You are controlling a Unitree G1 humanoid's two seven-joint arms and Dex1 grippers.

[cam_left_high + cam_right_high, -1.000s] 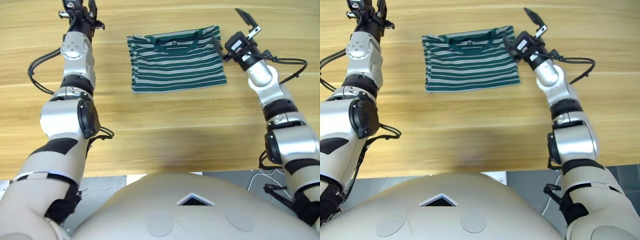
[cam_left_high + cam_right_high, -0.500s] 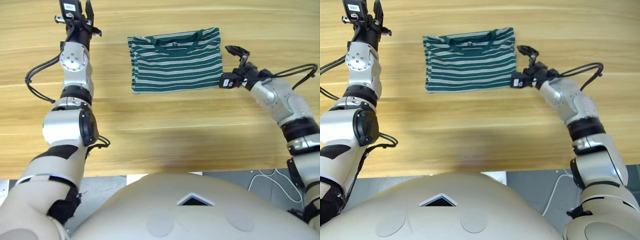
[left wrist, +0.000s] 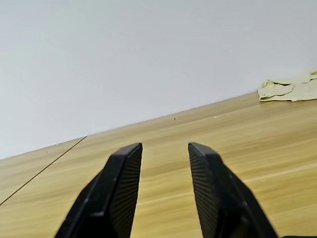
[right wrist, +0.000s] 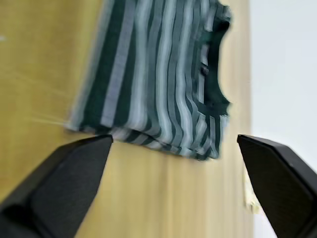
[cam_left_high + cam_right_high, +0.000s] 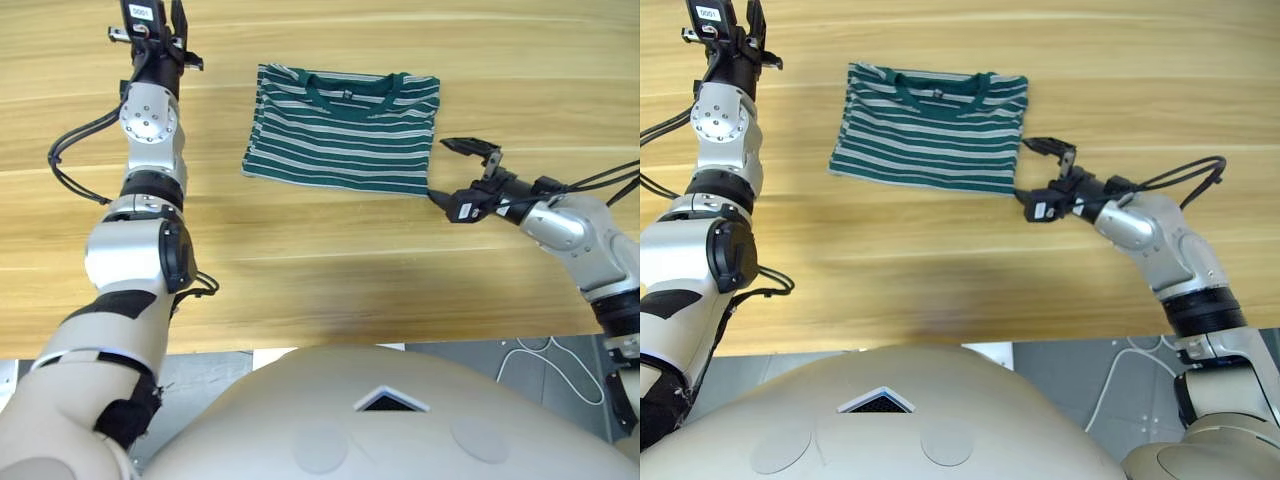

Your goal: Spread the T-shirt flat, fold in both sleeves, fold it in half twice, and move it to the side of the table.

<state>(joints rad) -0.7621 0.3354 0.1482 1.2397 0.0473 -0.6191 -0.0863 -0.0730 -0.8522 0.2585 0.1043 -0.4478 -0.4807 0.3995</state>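
Where the head camera looks down over both arms, the right gripper [image 5: 437, 167] is the nearest item of note: it lies low over the wooden table [image 5: 300, 260] on the robot's right, fingers spread wide apart and clamping nothing. Its lower fingertip sits at the near right corner of the T-shirt [image 5: 343, 128]; whether it touches the cloth cannot be told from these views. The right wrist view adds what the head views lack: the two dark fingers [image 4: 64, 183] stand well apart with bare table between them, and the T-shirt [image 4: 158, 84] lies just beyond the tips, not between the pads. The garment is dark green with pale stripes, folded into a compact rectangle, collar on the far side, lying flat near the middle of the table's far half and skewed slightly against the wood grain. Farther off, on the robot's left, the left gripper [image 5: 155, 15] is held over the table's far part, well apart from the T-shirt and level with its collar edge. The left wrist view shows this gripper [image 3: 165, 145] with a clear gap between its ribbed fingers [image 3: 124, 188], holding nothing, bare table beneath. Both wrist views record a pale crumpled cloth [image 3: 290, 89] at the table's far edge, against a plain white wall [image 3: 148, 49].
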